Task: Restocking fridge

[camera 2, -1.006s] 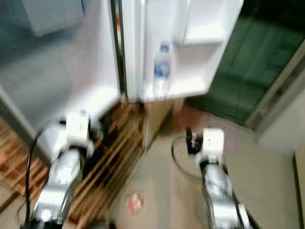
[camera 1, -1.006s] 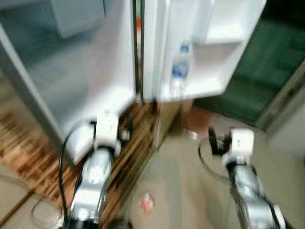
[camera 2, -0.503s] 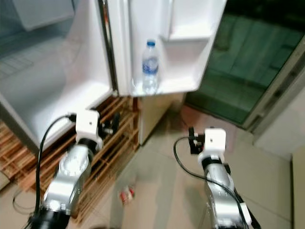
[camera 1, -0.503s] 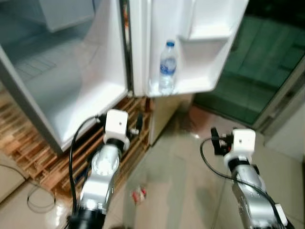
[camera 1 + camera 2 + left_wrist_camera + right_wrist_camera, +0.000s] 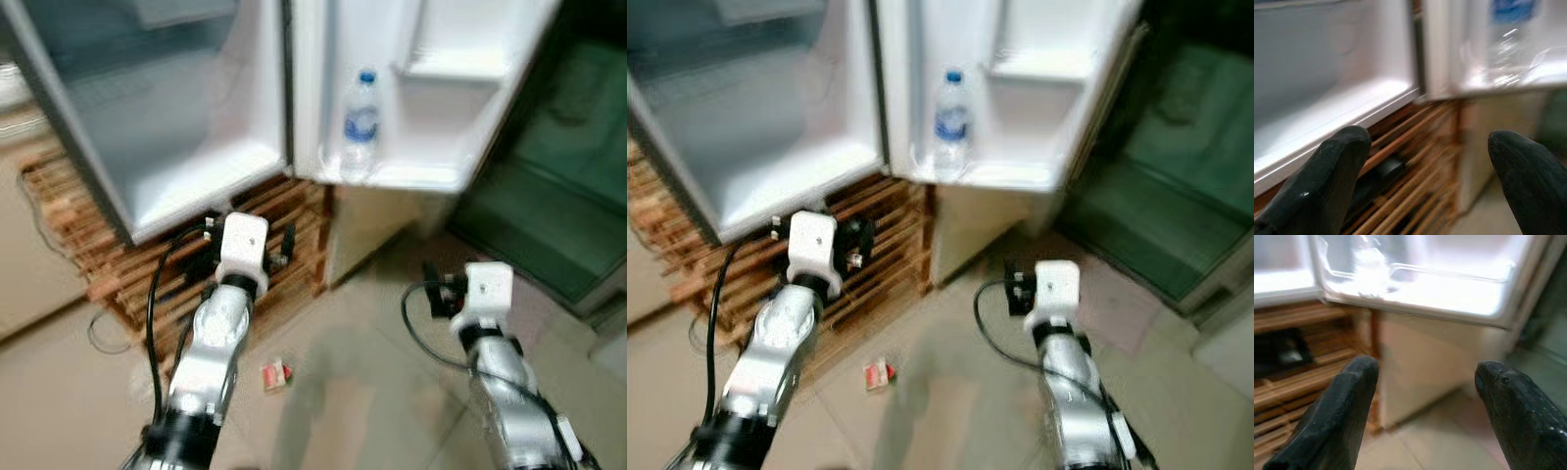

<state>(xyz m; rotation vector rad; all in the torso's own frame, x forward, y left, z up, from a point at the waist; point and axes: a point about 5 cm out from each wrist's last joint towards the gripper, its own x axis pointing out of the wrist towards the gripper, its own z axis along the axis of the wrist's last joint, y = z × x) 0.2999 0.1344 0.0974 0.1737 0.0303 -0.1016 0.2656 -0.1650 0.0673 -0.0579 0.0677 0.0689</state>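
Water bottle (image 5: 360,125) upright on the lowest shelf of the open fridge door (image 5: 431,108), at 12 o'clock. Fridge compartment (image 5: 167,117) gaping at 11, perched on a wooden pallet (image 5: 118,255). Left gripper (image 5: 1425,161) and right gripper (image 5: 1422,401) both spread, holding nothing. Small red wrapper (image 5: 275,375) on tiled floor (image 5: 362,392) between arms.

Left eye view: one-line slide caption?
Both open, empty grippers, left and right, face an open fridge with one water bottle on its door shelf.
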